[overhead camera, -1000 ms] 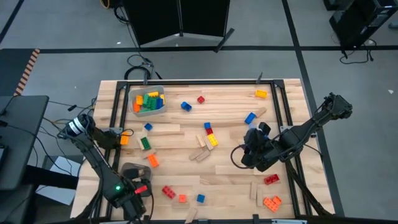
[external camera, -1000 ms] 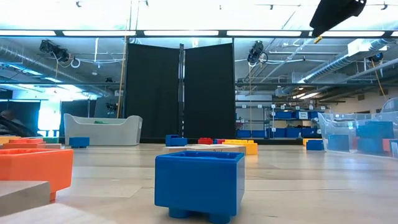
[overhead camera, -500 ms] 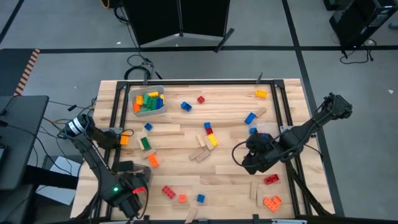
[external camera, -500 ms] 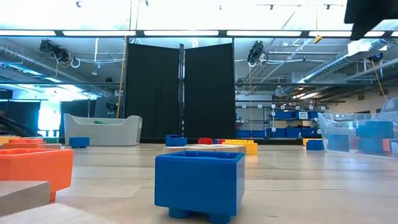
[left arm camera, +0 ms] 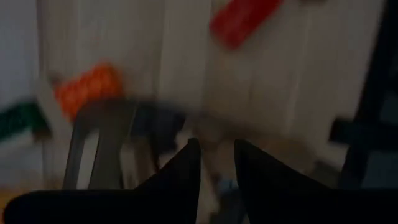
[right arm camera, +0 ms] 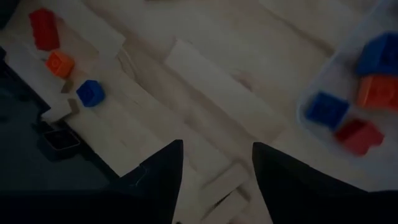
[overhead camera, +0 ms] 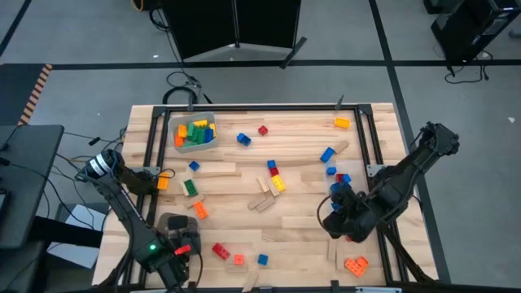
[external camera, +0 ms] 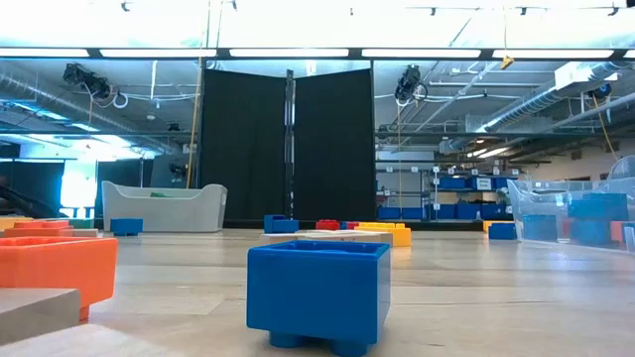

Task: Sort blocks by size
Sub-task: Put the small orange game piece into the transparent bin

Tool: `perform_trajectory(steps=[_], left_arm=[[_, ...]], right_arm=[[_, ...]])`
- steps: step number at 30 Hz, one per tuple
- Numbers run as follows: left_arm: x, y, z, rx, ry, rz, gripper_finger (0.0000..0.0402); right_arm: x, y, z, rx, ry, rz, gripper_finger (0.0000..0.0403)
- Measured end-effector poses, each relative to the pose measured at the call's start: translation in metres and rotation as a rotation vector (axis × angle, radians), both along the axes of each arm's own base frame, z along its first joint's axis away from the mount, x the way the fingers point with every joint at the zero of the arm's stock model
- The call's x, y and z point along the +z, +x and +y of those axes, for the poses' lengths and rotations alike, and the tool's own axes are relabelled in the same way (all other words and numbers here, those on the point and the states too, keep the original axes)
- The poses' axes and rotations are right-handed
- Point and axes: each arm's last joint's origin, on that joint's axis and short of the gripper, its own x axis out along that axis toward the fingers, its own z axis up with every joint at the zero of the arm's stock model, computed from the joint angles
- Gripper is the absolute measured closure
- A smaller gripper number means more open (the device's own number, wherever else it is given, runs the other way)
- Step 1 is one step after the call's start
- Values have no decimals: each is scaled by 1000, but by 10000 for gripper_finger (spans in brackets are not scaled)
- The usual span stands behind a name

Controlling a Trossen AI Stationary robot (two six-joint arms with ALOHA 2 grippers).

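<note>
— Black fingers of the right end effector (right arm camera: 217,152) stand apart with nothing between them. A second ago it hung over the middle right of the bench (overhead camera: 301,138); now it has drawn back toward the near right corner.

— Empty-handed, then?

— Yes. It sits just beside a red block (overhead camera: 355,237), near an orange block (overhead camera: 356,264) at that corner. My guess is that it's lining up a fresh pick there.

— And the other blocks?

— Mostly loose across the bench; a few lie in the grey bin (overhead camera: 172,124) by the far left corner. The left end effector (left arm camera: 216,155) has stayed at the near left corner.
</note>
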Motion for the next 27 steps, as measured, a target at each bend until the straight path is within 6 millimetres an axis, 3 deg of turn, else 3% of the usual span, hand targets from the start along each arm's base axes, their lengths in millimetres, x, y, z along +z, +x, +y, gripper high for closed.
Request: perform_trajectory(steps=[6,15,21,27], left_arm=[[2,6,-1,-21,68,-149,296],[3,13,1,-153,96,-157,296],[15,27,21,-158,90,-181,296],[30,40,48,-166,-9,-335,296]], right_arm=[[-19,-2,24,-126,16,62,194],[-62,-12,68,-298,49,264,182],[-71,-24,88,-280,105,328,164],[-73,-34,95,-231,112,404,147]])
